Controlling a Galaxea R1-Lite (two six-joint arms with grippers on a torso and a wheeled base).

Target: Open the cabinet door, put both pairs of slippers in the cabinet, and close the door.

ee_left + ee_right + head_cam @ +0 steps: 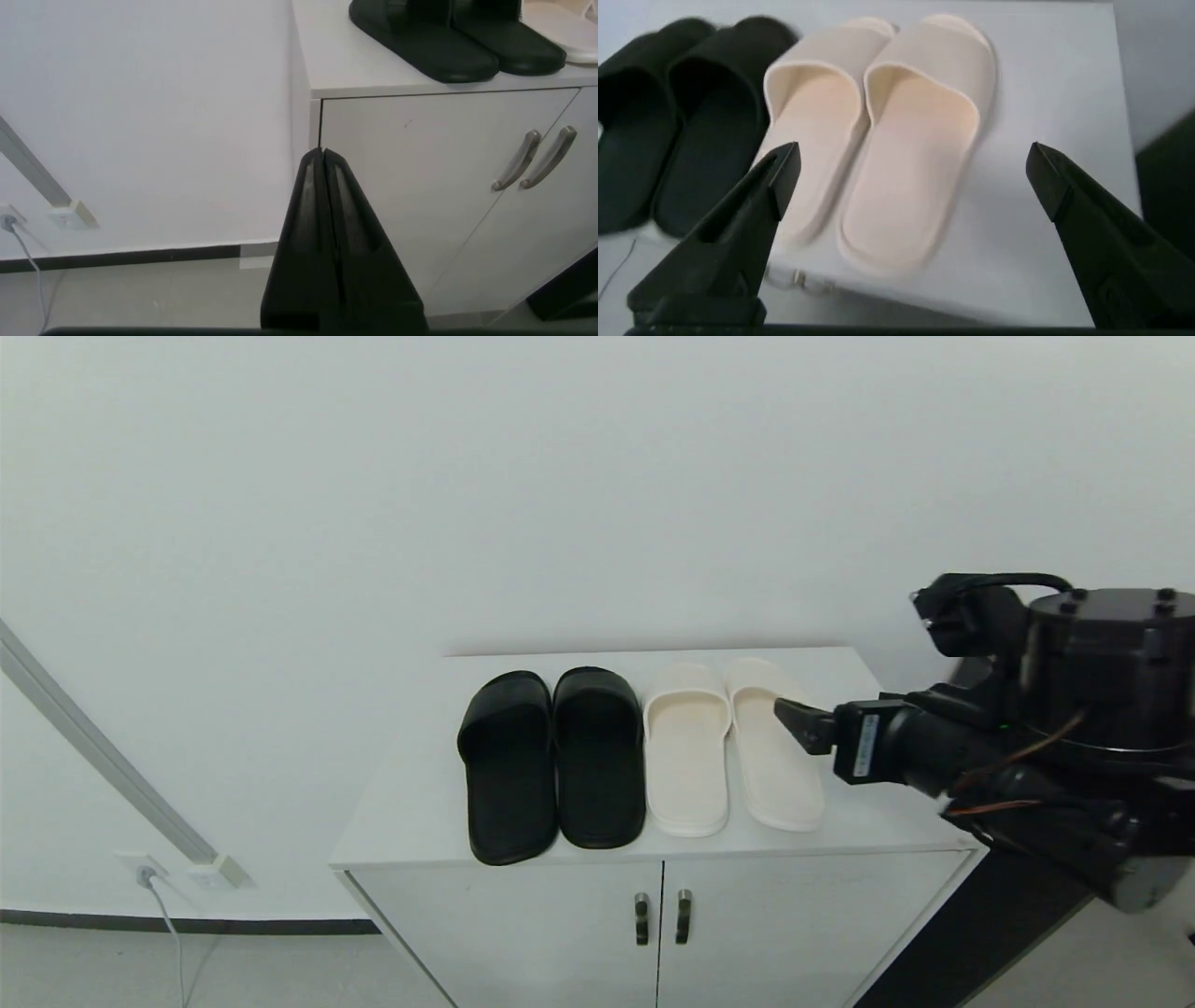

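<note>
A white cabinet (420, 803) has both doors shut, with two metal handles (662, 917) at the middle seam. On its top lie a pair of black slippers (551, 761) on the left and a pair of cream slippers (728, 751) on the right, side by side. My right gripper (794, 719) hovers at the cream pair's right side. It is open in the right wrist view (913, 154), fingers spread wide above the cream slippers (887, 140). My left gripper (324, 163) is shut and empty, low in front of the cabinet's left front corner, left of the handles (534, 159).
A plain white wall rises behind the cabinet. At the lower left, a wall socket (142, 871) has a cable hanging to the floor, and a diagonal conduit (93, 747) runs down to it. Open floor lies left of the cabinet.
</note>
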